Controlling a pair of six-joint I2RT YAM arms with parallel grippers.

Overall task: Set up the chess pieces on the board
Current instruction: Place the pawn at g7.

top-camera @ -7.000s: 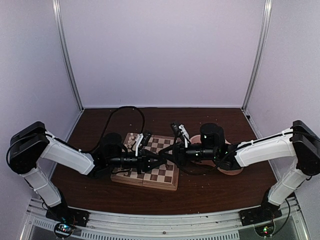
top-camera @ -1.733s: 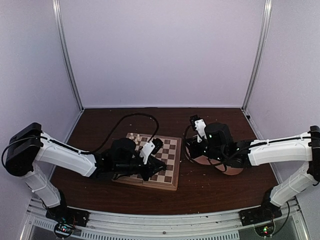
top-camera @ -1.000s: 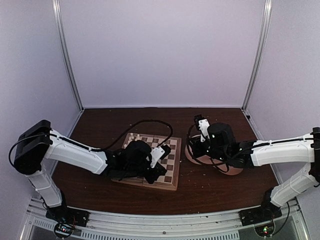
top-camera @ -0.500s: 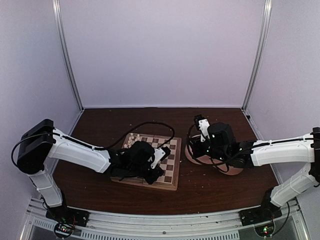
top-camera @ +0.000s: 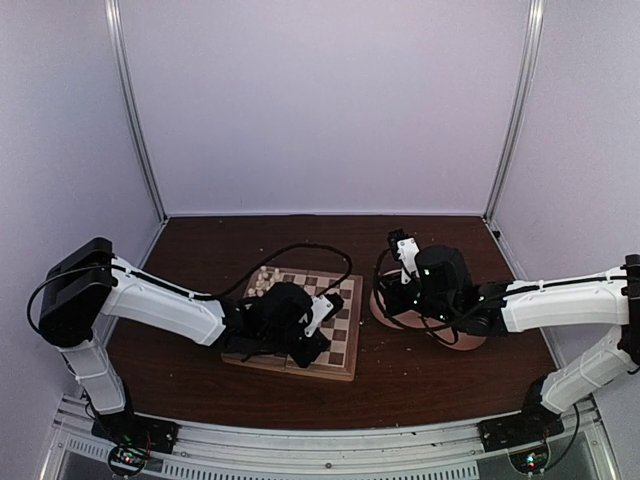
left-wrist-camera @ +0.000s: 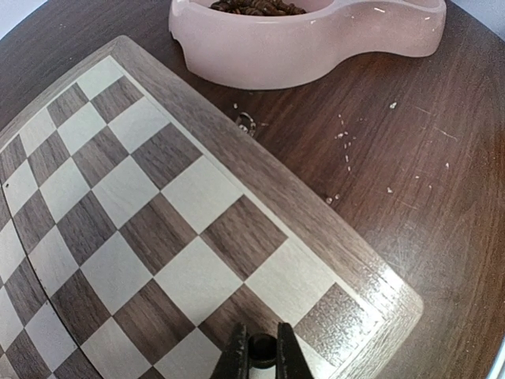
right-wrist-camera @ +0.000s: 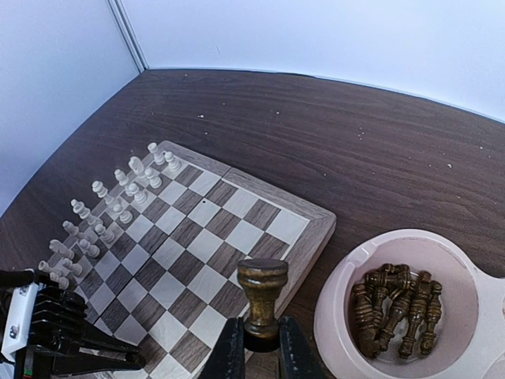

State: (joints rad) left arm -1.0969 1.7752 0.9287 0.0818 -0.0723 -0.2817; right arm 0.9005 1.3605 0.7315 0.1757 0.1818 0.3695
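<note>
seen from above, the left gripper [top-camera: 318, 347] hangs low over the near right part of the board [top-camera: 343, 297], while the right gripper [top-camera: 392, 296] hovers at the left edge of the pink bowl [top-camera: 472, 341]; cream pieces [top-camera: 265, 279] stand along the board's left side. from the left wrist, the fingers are pressed together on what looks like a small dark piece [left-wrist-camera: 261, 348] just above the board's [left-wrist-camera: 197, 276] near right corner squares, apparently so it can be set down on the dark side's back row; behind it the bowl [left-wrist-camera: 300, 49] holds a heap of dark pieces [left-wrist-camera: 252, 6]. from the right wrist, the fingers pinch a tall dark piece [right-wrist-camera: 262, 296] by its base, upright, probably so it can be stood on a square without tipping. the cream pieces [right-wrist-camera: 118, 204] fill two rows at the left, the right rows are bare, and about nine dark pieces [right-wrist-camera: 394, 312] lie jumbled in the bowl's [right-wrist-camera: 338, 314] one visible compartment.
</note>
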